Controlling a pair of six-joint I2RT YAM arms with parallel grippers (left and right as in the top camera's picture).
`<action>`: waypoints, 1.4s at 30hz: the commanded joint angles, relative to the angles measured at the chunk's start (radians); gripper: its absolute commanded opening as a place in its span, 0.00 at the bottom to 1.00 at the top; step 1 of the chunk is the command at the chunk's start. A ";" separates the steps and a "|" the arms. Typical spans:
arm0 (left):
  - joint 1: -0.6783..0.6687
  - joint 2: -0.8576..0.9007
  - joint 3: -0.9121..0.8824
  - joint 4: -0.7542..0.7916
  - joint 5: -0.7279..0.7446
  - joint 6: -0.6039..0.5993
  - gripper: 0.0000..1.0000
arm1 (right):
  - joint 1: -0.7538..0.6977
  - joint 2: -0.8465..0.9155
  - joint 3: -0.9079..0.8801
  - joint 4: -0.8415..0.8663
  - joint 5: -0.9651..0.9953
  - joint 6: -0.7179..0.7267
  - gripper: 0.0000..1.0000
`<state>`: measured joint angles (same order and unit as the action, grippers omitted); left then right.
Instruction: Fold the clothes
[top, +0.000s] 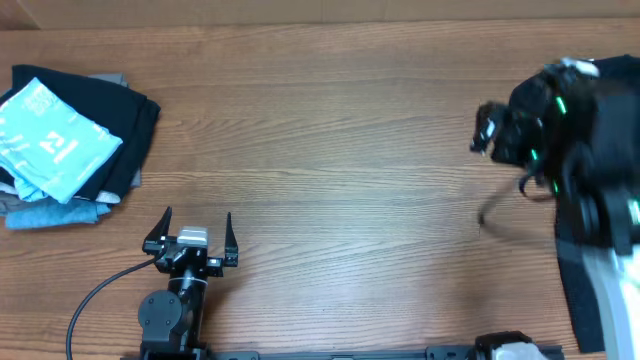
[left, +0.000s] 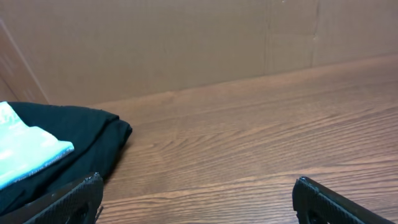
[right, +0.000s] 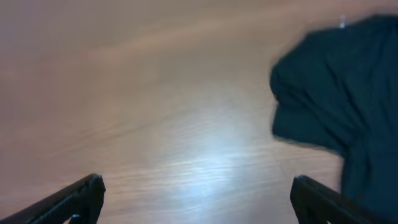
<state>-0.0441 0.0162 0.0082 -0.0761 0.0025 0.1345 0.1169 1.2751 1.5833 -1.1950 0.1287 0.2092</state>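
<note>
A stack of folded clothes (top: 70, 140) lies at the table's far left, with a light blue printed shirt (top: 50, 140) on top of black garments. It also shows in the left wrist view (left: 68, 137). A dark unfolded garment (top: 575, 295) lies at the right edge, and in the right wrist view (right: 336, 87) it is ahead to the right. My left gripper (top: 195, 235) (left: 198, 199) is open and empty near the front edge, to the right of the stack. My right gripper (top: 490, 130) (right: 199, 199) is open and empty, blurred, above bare wood just left of the dark garment.
The wooden table (top: 330, 140) spreads between the stack and the dark garment. Something white (top: 618, 300) lies at the bottom right corner. A cardboard wall (left: 186, 43) stands behind the table. A black cable (top: 100, 295) runs from the left arm's base.
</note>
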 joint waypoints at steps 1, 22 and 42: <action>0.000 -0.003 -0.003 -0.001 -0.010 0.016 1.00 | -0.018 0.157 0.108 -0.092 0.023 -0.108 1.00; 0.000 -0.003 -0.003 -0.001 -0.010 0.016 1.00 | -0.408 0.365 0.106 0.042 0.020 -0.176 0.89; 0.000 -0.003 -0.003 -0.001 -0.010 0.016 1.00 | -0.459 0.823 0.105 0.268 -0.128 -0.266 0.83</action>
<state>-0.0441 0.0158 0.0082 -0.0769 0.0021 0.1345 -0.3397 2.0647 1.6630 -0.9524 0.0280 -0.0463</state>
